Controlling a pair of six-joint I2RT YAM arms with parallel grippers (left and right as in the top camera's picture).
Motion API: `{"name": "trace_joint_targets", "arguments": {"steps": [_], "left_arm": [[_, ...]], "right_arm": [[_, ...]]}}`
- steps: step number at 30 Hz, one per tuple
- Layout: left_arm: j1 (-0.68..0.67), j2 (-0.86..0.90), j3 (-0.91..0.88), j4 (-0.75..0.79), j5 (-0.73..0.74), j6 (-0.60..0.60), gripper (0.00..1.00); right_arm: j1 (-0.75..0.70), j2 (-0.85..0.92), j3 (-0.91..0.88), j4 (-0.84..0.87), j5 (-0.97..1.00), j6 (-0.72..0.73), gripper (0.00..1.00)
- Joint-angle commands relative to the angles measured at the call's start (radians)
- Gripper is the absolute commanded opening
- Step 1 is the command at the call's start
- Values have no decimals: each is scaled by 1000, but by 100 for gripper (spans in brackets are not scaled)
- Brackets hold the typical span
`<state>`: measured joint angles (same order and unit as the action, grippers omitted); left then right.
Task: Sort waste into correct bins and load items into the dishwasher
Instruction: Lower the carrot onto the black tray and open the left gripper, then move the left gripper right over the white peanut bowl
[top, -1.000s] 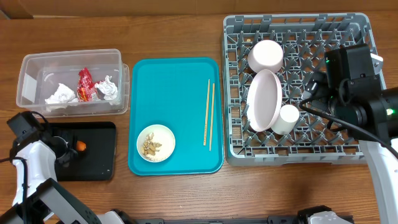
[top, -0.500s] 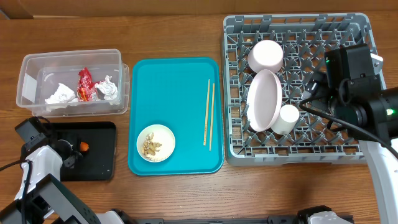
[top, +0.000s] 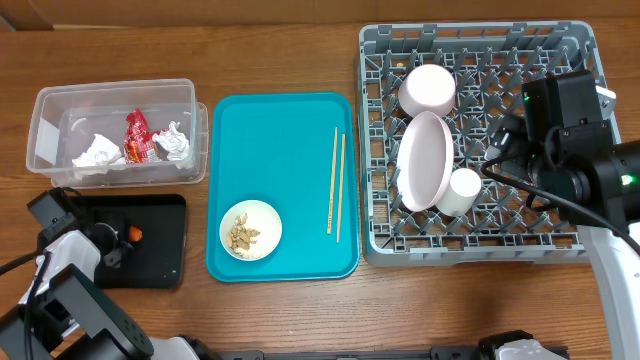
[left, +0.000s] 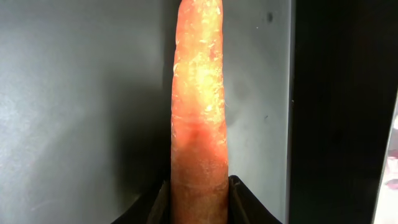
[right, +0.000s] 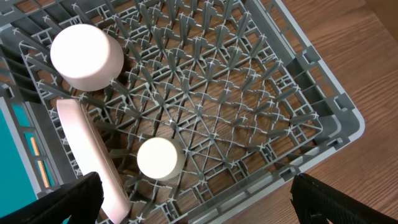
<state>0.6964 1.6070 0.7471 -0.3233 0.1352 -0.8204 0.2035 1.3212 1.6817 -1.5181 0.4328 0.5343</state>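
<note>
The step in hand looks like waste sorting: setting the carrot (left: 198, 93) into the black tray (top: 165, 255) at the lower left of the overhead view. The left hand (left: 199, 205) is starting to open around the carrot's thick end, its two fingers (left: 160, 204) on either side. The carrot lies along the tray's dark floor, though I cannot tell whether it rests on it or hangs just above.

The next move, as I judge it, is to keep parting the fingers enough to let the carrot go and lift straight off without dragging it out.

Above that, at the upper left, the clear tub (top: 42, 135) holds two crumpled tissues (top: 98, 152) and one red wrapper (top: 137, 135).

In the middle, one teal tray (top: 285, 130) carries one bowl (top: 268, 218) with the nut scraps (top: 243, 235) in it, and one pair of chopsticks (top: 336, 182) lying side by side. These are not yet dealt with.

On the right of the table (top: 300, 50), the grey rack (top: 470, 35) has one upturned bowl (top: 428, 90), one plate (top: 425, 160) standing on edge and one cup (top: 463, 190).

The right hand (right: 199, 202) hovers over the rack with its fingers spread wide, holding nothing.

In all: two bowls, two bins, one carrot.
</note>
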Motion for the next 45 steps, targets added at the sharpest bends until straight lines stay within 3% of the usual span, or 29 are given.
{"name": "trace_joint_targets", "arguments": {"steps": [1, 2, 4, 10, 18, 21, 26, 32, 34, 37, 38, 40, 43, 45], "left_arm": [[9, 31, 14, 7, 84, 27, 31], [12, 30, 25, 6, 122, 48, 31], [14, 26, 47, 2, 188, 89, 41], [14, 21, 95, -69, 200, 96, 51], [14, -13, 192, -214, 206, 183, 45], [14, -38, 263, -322, 206, 222, 40], [5, -111, 364, -474, 229, 266, 40], [-40, -212, 412, -591, 456, 384, 42], [-72, -235, 412, -623, 521, 421, 35], [-137, -240, 412, -672, 576, 501, 36], [-157, -240, 412, -683, 587, 528, 38], [-190, -240, 412, -702, 598, 555, 60], [-236, -240, 412, -701, 599, 584, 75], [-267, -240, 412, -701, 599, 585, 77]], "right_arm": [[-3, -1, 19, 5, -1, -11, 100], [-3, -1, 19, 5, -1, -11, 100], [-3, -1, 19, 5, -1, -11, 100], [-3, -1, 19, 5, -1, -11, 100], [-3, -1, 19, 5, -1, -11, 100], [-3, -1, 19, 5, -1, -11, 100], [-3, -1, 19, 5, -1, -11, 100], [-3, -1, 19, 5, -1, -11, 100], [-3, -1, 19, 5, -1, -11, 100], [-3, -1, 19, 5, -1, -11, 100], [-3, -1, 19, 5, -1, -11, 100], [-3, -1, 19, 5, -1, -11, 100], [-3, -1, 19, 5, -1, -11, 100], [-3, -1, 19, 5, -1, -11, 100]]}}
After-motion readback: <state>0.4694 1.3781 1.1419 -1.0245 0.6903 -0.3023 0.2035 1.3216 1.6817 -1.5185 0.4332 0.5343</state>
